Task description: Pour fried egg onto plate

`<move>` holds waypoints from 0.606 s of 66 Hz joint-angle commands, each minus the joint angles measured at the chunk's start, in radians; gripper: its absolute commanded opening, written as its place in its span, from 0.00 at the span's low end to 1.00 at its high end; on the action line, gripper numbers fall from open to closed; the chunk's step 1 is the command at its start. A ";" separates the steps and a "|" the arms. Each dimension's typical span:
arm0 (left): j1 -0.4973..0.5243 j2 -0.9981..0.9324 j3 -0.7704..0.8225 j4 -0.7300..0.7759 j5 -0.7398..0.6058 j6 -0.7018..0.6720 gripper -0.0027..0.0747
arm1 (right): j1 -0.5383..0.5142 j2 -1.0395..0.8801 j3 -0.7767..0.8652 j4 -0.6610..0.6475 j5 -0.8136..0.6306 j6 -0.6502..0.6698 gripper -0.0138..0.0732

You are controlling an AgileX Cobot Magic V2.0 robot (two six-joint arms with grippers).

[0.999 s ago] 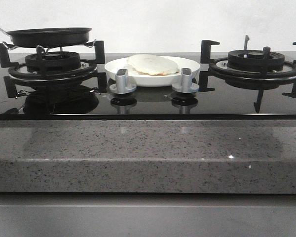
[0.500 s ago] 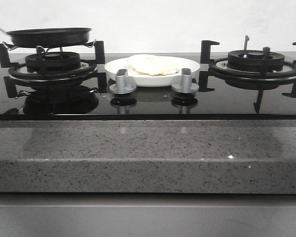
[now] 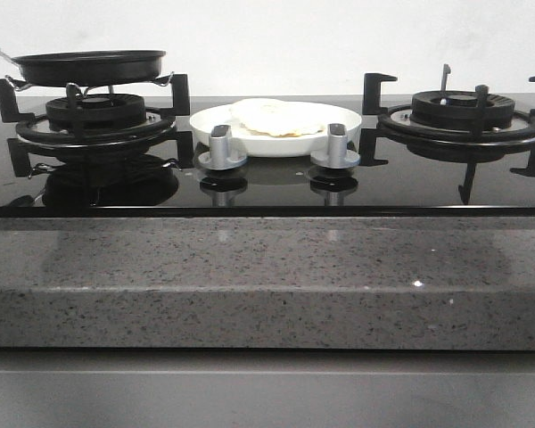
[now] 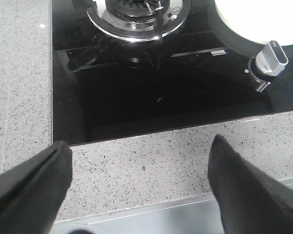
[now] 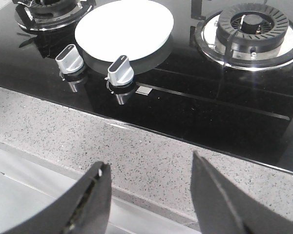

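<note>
The fried egg (image 3: pixel 273 117) lies flat on the white plate (image 3: pixel 342 122), which sits at the back of the hob between the two burners. In the right wrist view the plate (image 5: pixel 124 28) is washed out white and I cannot make out the egg on it. Only the plate's edge (image 4: pixel 263 19) shows in the left wrist view. My left gripper (image 4: pixel 140 146) is open over the granite counter edge, holding nothing. My right gripper (image 5: pixel 150 163) is also open and empty over the counter's front. Neither gripper shows in the front view.
A small black frying pan (image 3: pixel 89 66) rests on the left burner (image 3: pixel 94 116), its handle pointing left. Two silver knobs (image 3: pixel 221 147) (image 3: pixel 335 145) stand in front of the plate. The right burner (image 3: pixel 464 111) has raised black grates. The speckled counter (image 3: pixel 267 267) runs along the front.
The egg, already lying on the plate a second ago, has stayed in the same place. Pan and plate have not moved.
</note>
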 commanded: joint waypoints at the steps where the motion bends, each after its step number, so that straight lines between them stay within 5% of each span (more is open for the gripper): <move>1: -0.007 -0.003 -0.025 -0.012 -0.057 -0.009 0.76 | -0.001 0.006 -0.024 0.001 -0.063 -0.012 0.62; 24: -0.007 -0.003 -0.025 -0.012 -0.058 -0.009 0.76 | -0.001 0.006 -0.024 0.001 -0.060 -0.012 0.60; 32: -0.007 -0.001 -0.025 -0.012 -0.058 -0.009 0.67 | -0.001 0.006 -0.024 0.001 -0.058 -0.012 0.42; 40: -0.007 -0.001 -0.025 -0.012 -0.058 -0.009 0.43 | -0.001 0.006 -0.024 0.001 -0.058 -0.012 0.22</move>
